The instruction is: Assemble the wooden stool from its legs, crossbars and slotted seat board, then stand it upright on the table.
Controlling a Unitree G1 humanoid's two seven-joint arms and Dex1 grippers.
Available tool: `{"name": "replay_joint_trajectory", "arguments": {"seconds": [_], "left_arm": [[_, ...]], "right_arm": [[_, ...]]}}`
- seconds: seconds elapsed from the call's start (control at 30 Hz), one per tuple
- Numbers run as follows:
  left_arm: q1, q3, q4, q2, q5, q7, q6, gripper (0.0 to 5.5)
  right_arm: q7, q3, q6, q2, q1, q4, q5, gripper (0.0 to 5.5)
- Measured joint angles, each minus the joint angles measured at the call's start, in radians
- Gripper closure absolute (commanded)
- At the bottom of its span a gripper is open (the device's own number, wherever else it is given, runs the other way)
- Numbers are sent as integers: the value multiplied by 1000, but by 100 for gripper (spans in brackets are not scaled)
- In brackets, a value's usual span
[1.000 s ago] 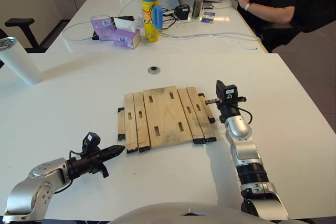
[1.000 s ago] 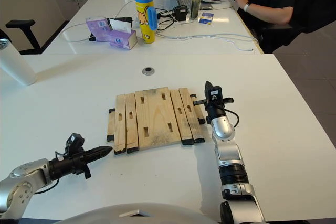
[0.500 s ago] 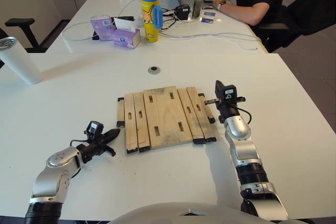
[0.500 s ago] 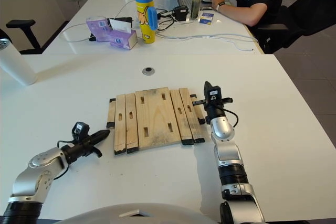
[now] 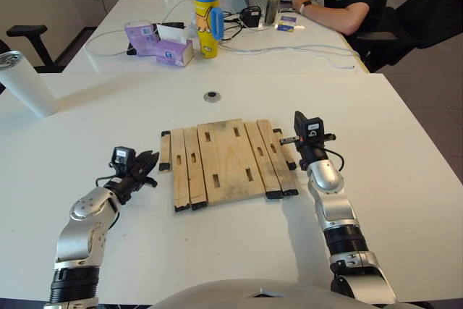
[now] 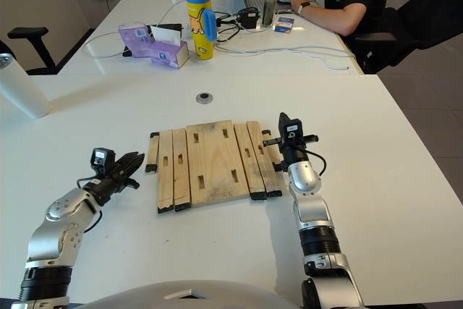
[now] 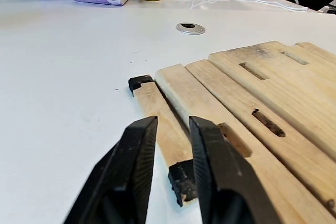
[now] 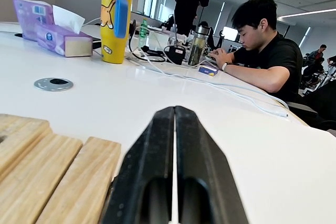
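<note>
The stool's wooden pieces lie flat side by side in mid-table: the wide slotted seat board (image 5: 228, 161), slotted slats (image 5: 187, 168) to its left and more slats (image 5: 271, 157) to its right. A narrow slat (image 7: 160, 111) with black end caps lies at the far left of the set. My left gripper (image 7: 173, 145) hovers low over the near end of that slat, fingers (image 7: 139, 150) a little apart and holding nothing. My right gripper (image 8: 175, 119) rests at the right edge of the set (image 5: 299, 122), shut and empty, pointing away from me.
A white cup (image 5: 25, 81) stands at the table's far left. A metal grommet (image 5: 212, 96) sits behind the wood. The table behind carries tissue boxes (image 5: 160, 45), a yellow tumbler (image 5: 207, 23), cables, and a seated person.
My left arm swung from the front of the table up to the narrow slat's left side and its fingers parted slightly. The narrow slat slid away from me. The right arm kept still.
</note>
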Motion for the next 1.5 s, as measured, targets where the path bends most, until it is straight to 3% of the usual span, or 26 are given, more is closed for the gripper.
{"name": "replay_joint_trajectory", "arguments": {"seconds": [0.27, 0.9, 1.23, 1.5], "left_arm": [[33, -25, -11, -11, 26, 32, 26, 272], [27, -78, 14, -42, 107, 111, 53, 272], [-7, -67, 46, -56, 135, 161, 66, 410], [-36, 17, 89, -81, 141, 248, 37, 414]], "right_arm": [[0, 0, 0, 1, 0, -1, 0, 550], [0, 3, 0, 8, 0, -1, -7, 550], [0, 4, -1, 8, 0, -1, -8, 550], [1, 26, -24, 8, 0, -6, -14, 550]]}}
